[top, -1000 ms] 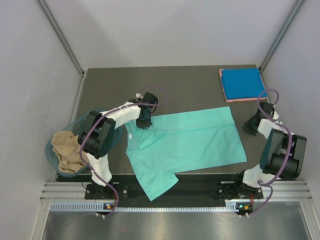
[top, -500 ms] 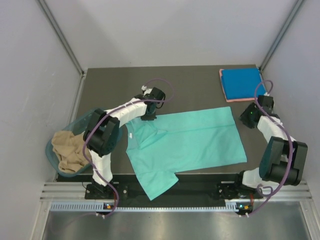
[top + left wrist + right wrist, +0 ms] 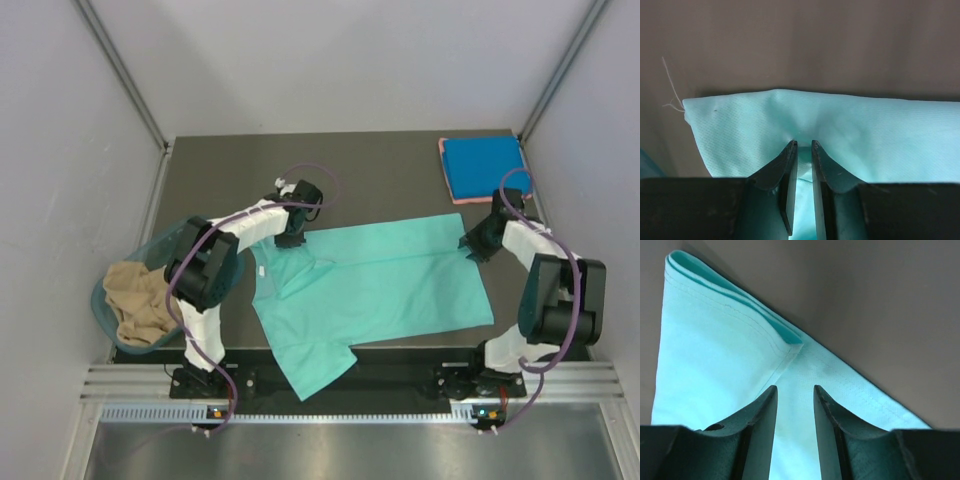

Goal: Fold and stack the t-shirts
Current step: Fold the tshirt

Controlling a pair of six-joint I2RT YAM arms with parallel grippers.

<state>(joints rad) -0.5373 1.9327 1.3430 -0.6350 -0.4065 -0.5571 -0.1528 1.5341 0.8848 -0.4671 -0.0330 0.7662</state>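
A teal-green t-shirt (image 3: 380,285) lies spread across the middle of the dark tabletop (image 3: 380,170), its hem end toward the right and one sleeve hanging over the near edge between the two arm bases. The left end effector (image 3: 802,145) sits at the shirt's far left corner. Its fingers are nearly closed to a narrow slit just over the teal cloth, which puckers toward the tips. A loose white thread (image 3: 669,92) trails from the nearby corner of the fabric. The right end effector (image 3: 795,390) is at the far right corner, above the stitched hem where a doubled layer of cloth shows. Its fingers stand apart in a released stance, with flat fabric visible between them. In the far right corner of the tabletop a folded bright blue t-shirt (image 3: 485,165) rests on a pink t-shirt (image 3: 480,201), of which only the edge shows. At the left edge, a tan t-shirt (image 3: 135,300) is bunched inside a translucent teal tub (image 3: 165,240).
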